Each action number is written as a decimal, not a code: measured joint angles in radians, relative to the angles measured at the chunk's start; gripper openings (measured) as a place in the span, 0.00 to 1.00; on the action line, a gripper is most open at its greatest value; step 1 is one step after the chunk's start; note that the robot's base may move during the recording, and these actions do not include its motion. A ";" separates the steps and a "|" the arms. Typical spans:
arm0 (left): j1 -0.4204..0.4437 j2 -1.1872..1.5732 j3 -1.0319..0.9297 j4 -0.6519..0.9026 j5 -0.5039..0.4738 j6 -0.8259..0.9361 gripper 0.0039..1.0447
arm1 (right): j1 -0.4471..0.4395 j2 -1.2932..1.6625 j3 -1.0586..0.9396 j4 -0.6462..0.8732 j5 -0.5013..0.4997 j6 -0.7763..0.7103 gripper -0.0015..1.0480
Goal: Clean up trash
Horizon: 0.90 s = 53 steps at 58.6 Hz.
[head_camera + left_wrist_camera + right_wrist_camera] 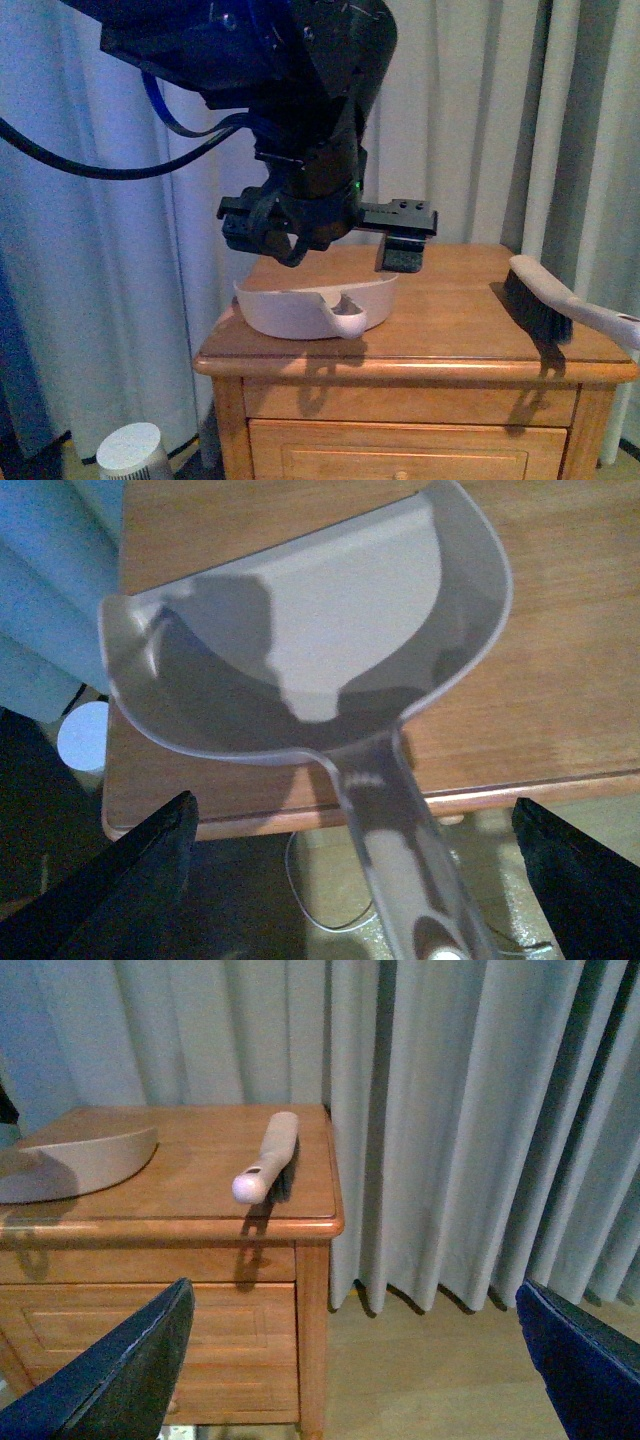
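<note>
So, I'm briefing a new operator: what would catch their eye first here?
The black left gripper dominates the front view, hovering open above a pale plastic dustpan on a wooden nightstand. A hand brush lies on the nightstand's right side, before grey curtains.

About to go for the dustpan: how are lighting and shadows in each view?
Front view: dim, blue-tinted; the left arm is a near-black mass over the dustpan. Left wrist view: a hard shadow crosses the dustpan's bowl. Right wrist view: evenly lit, brush sharp, casting a shadow down the nightstand front.
</note>
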 joint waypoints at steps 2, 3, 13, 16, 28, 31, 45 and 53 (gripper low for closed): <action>-0.009 0.000 0.000 0.000 0.000 -0.003 0.93 | 0.000 0.000 0.000 0.000 0.000 0.000 0.93; -0.011 0.000 0.000 -0.001 0.000 -0.003 0.93 | 0.000 0.000 0.000 0.000 0.000 0.000 0.93; -0.019 0.000 -0.006 0.003 -0.029 -0.006 0.93 | 0.000 0.000 0.000 0.000 0.000 0.000 0.93; -0.014 0.000 -0.014 0.008 -0.032 -0.007 0.93 | 0.000 0.000 0.000 0.000 0.000 0.000 0.93; 0.000 0.014 -0.036 0.032 -0.034 -0.018 0.93 | 0.000 0.000 0.000 0.000 0.000 0.000 0.93; 0.001 0.020 -0.038 0.037 -0.033 -0.020 0.93 | 0.000 0.000 0.000 0.000 0.000 0.000 0.93; 0.005 0.049 -0.057 0.067 -0.027 -0.030 0.93 | 0.000 0.000 0.000 0.000 0.000 0.000 0.93; 0.007 0.056 -0.067 0.073 -0.026 -0.030 0.93 | 0.000 0.000 0.000 0.000 0.000 0.000 0.93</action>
